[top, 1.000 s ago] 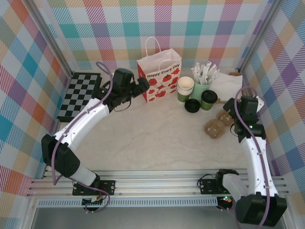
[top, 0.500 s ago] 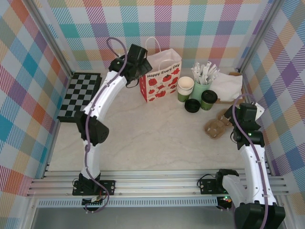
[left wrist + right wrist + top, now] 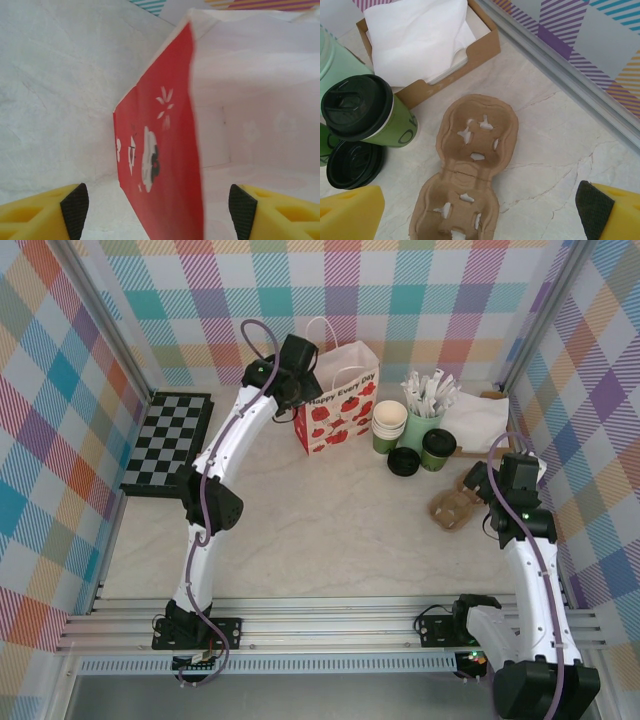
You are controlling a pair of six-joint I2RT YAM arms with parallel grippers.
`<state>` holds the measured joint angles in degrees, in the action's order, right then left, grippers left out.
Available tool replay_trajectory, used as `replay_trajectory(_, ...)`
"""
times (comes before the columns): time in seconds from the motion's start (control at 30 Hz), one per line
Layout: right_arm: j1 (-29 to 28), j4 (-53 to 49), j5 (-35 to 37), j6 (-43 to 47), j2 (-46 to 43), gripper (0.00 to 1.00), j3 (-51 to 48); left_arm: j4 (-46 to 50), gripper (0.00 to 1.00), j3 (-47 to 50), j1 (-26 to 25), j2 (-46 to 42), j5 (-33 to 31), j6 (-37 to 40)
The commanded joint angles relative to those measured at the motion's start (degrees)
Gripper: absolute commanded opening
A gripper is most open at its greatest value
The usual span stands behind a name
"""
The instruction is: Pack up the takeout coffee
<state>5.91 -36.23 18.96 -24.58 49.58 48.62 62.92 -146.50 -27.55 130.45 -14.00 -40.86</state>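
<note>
The takeout coffee [image 3: 438, 448] [image 3: 357, 112], a green cup with a black lid, stands on the table to the right of the white paper bag [image 3: 335, 405] printed with red apples. My left gripper [image 3: 300, 390] [image 3: 159, 212] hangs over the bag's left top edge. It is open, and its jaws straddle the bag's red side wall [image 3: 160, 150], one pad outside and one inside, neither touching the paper. My right gripper [image 3: 480, 480] [image 3: 480, 220] hovers open above the brown pulp cup carrier [image 3: 455, 500] [image 3: 467, 165], holding nothing.
A loose black lid [image 3: 403, 461] [image 3: 352, 165] lies beside the coffee. Behind it are stacked lidless cups [image 3: 389, 425], a pale-green cup of sticks [image 3: 425, 410] and a napkin box [image 3: 480, 420] [image 3: 427, 40]. A checkerboard [image 3: 165, 440] lies at the far left. Walls close in the right side.
My left arm has swung toward the far wall, at the bag's left top edge. The right arm has shifted slightly over the carrier.
</note>
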Motion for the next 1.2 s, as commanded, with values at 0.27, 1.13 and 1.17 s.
replay_trajectory(0.27, 0.11, -2.31, 0.01, -0.65, -0.11, 1.00, 1.83, -0.96, 0.54, -1.56, 0.68, 1.51, 5.16, 6.56)
replay_trajectory(1.13, 0.13, -0.54, -8.43, -1.68, 4.29, 1.00, 2.25, 2.54, 0.00, 8.50, 0.66, -10.52, -2.38, 9.67)
replay_trajectory(1.17, 0.14, -0.44, -11.21, -0.47, 5.63, 1.00, 2.66, 2.44, 0.00, 11.03, 0.72, -12.40, -2.74, 9.51)
